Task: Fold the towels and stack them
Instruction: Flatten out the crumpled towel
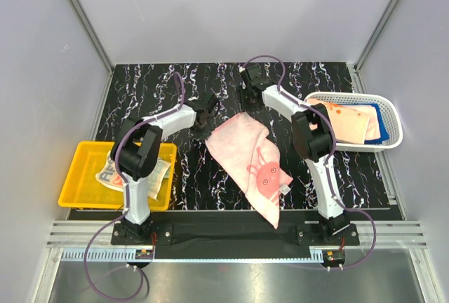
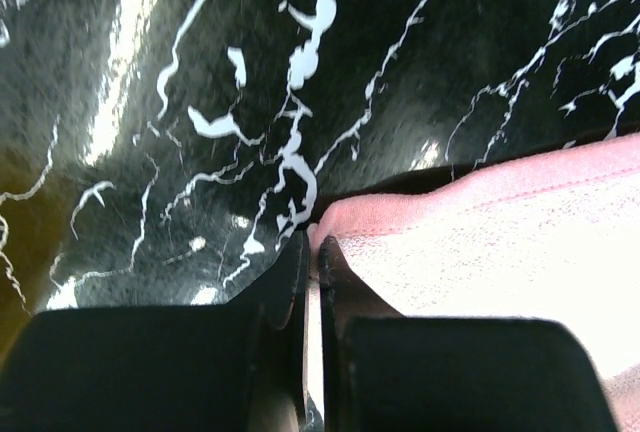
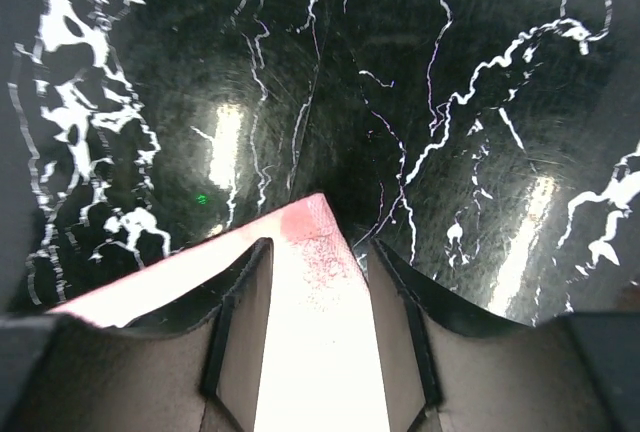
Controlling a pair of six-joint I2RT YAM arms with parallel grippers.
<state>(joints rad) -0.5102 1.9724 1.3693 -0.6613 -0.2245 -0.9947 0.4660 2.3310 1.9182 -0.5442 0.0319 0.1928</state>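
Black marble-veined table (image 1: 140, 92), mid-fold: a pale pink towel (image 1: 242, 138) lies spread at the table's centre, cartoon print up. The left end effector (image 2: 312, 247) is clenched on one far corner. The right end effector (image 3: 318, 252) straddles the other, released. It likely must close before both lift. Lettering on the beige towel (image 1: 116, 173), at the table's left edge, is unreadable.

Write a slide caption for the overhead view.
Left claw and right claw at corners of pink towel on black table; bin left, basket right.
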